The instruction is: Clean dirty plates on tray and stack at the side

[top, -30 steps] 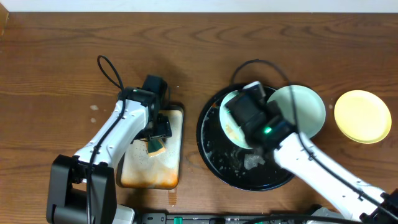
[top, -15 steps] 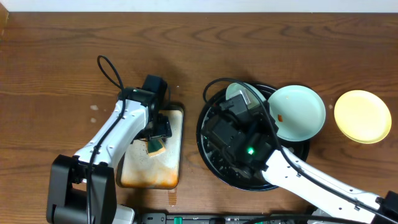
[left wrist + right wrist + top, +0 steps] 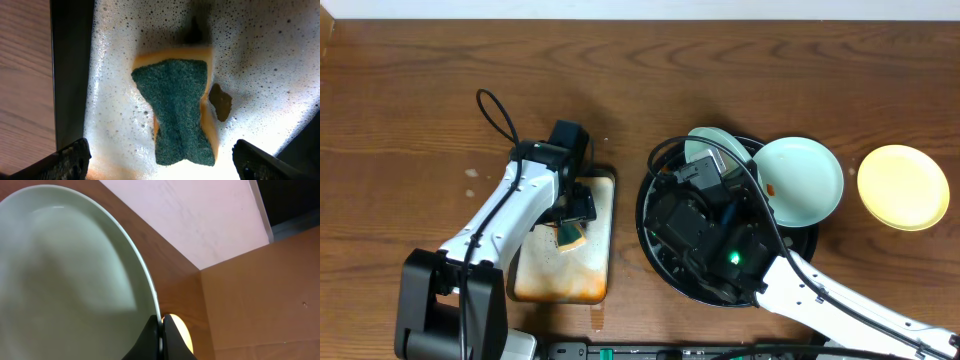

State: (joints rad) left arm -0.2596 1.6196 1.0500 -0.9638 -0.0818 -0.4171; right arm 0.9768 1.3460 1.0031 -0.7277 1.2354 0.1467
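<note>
Dark wooden table beside a pale wall and cardboard

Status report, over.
Left hand open over green scouring sponge. Right hand shut on pale mint plastic plate, above round black tray. Second mint plate on tray's rim.

Overhead looks straight down on the table; left wrist sits close above the sponge, also seen overhead; right wrist hugs 1 plate.

Left arm reaches forward from its near-left base, wrist turned downward, with the left gripper spread wide, its fingertips at opposite edges of the wrist view. Right arm extends diagonally from the near-right corner. The right gripper is pinched tight on the rim of a plate.
</note>
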